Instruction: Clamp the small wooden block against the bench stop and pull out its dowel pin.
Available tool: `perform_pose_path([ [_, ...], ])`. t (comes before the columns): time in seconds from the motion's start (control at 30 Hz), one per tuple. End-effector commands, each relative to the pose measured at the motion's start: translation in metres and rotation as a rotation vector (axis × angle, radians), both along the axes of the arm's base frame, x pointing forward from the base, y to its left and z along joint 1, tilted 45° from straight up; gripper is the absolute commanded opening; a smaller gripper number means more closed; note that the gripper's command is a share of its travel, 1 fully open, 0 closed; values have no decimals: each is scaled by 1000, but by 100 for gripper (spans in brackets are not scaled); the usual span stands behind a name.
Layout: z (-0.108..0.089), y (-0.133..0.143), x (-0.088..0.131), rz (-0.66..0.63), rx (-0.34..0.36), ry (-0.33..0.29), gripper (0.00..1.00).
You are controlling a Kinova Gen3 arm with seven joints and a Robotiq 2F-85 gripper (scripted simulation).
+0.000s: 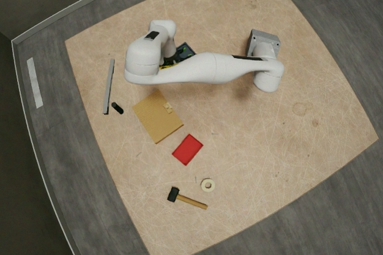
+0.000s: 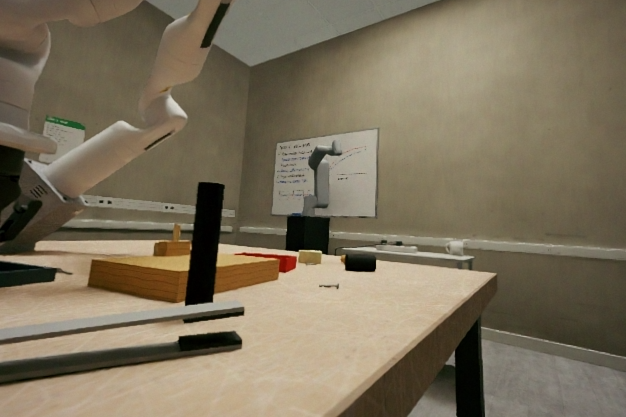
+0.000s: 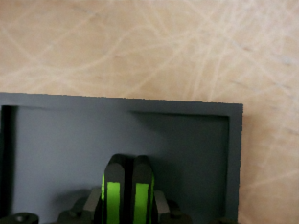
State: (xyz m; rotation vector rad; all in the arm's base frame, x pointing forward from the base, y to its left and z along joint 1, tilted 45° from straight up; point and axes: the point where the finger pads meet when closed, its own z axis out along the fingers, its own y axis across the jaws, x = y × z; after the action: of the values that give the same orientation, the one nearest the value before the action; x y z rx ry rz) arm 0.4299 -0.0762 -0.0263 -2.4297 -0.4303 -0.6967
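My gripper reaches down into a dark grey tray at the back of the table. It is shut on nothing, and its two black fingertips with green stripes are together. The tan bench board lies in front of the arm. The small wooden block lies flat on the board's edge, and its dowel pin stands up from it. I cannot make out the stop, nor anything loose beside the block.
A red pad, a tape roll and a hammer lie toward the front. A grey bar and a black cylinder are at the left.
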Motion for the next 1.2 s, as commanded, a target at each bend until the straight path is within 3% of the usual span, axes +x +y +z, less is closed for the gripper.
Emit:
perform_pose_path([
  [0.0, 0, -1, 0, -1, -1, -1, 32],
  [0.73, 6, -5, -3, -1, -1, -1, 32],
  [1.17, 26, -22, -14, -1, -1, -1, 32],
])
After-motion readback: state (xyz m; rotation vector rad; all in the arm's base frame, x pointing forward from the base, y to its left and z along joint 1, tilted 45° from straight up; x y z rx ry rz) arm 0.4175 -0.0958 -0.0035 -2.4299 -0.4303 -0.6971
